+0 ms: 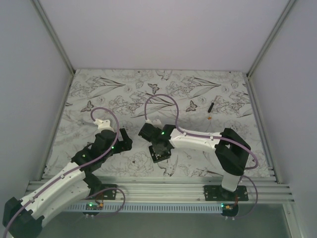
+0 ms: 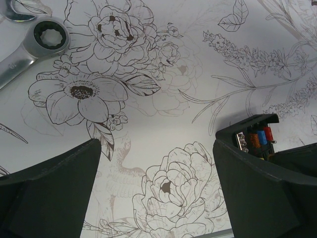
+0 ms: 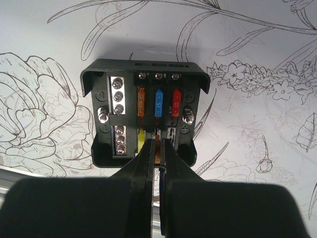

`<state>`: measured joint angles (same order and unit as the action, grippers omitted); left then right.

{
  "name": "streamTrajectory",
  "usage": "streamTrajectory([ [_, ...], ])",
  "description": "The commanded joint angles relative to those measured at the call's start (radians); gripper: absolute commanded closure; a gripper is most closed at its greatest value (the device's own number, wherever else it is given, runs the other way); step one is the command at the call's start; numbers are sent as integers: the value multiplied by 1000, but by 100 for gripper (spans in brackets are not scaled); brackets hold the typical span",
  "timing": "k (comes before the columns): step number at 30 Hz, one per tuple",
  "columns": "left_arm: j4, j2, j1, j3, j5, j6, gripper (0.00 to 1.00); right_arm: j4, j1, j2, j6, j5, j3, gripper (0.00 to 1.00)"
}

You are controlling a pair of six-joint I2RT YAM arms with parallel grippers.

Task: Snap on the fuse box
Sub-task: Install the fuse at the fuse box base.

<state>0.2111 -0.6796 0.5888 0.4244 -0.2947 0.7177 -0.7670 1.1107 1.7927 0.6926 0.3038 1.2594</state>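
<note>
Your right gripper (image 3: 157, 166) is pinched shut, seemingly on an orange fuse (image 3: 157, 148), over the fuse box (image 3: 143, 99), which lies just beside your wide-open, empty left gripper (image 2: 156, 148). Next: press straight down to seat it.

You've got one black squarish plastic fuse box (image 3: 148, 67), one silver metal ratchet spanner (image 2: 22, 57), one thin black stick (image 1: 211, 105), and three top-row fuses (image 3: 158, 101) (orange, blue, red).
</note>
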Motion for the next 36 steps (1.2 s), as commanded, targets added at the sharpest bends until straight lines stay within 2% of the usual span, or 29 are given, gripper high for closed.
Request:
streamTrajectory([
  [1, 19, 10, -7, 10, -23, 5, 0, 3, 12, 15, 16, 24, 31, 100],
  [28, 20, 12, -8, 10, -18, 7, 0, 25, 14, 70, 22, -4, 8, 100],
  [36, 20, 11, -8, 10, -18, 8, 0, 4, 14, 55, 42, 35, -9, 100],
])
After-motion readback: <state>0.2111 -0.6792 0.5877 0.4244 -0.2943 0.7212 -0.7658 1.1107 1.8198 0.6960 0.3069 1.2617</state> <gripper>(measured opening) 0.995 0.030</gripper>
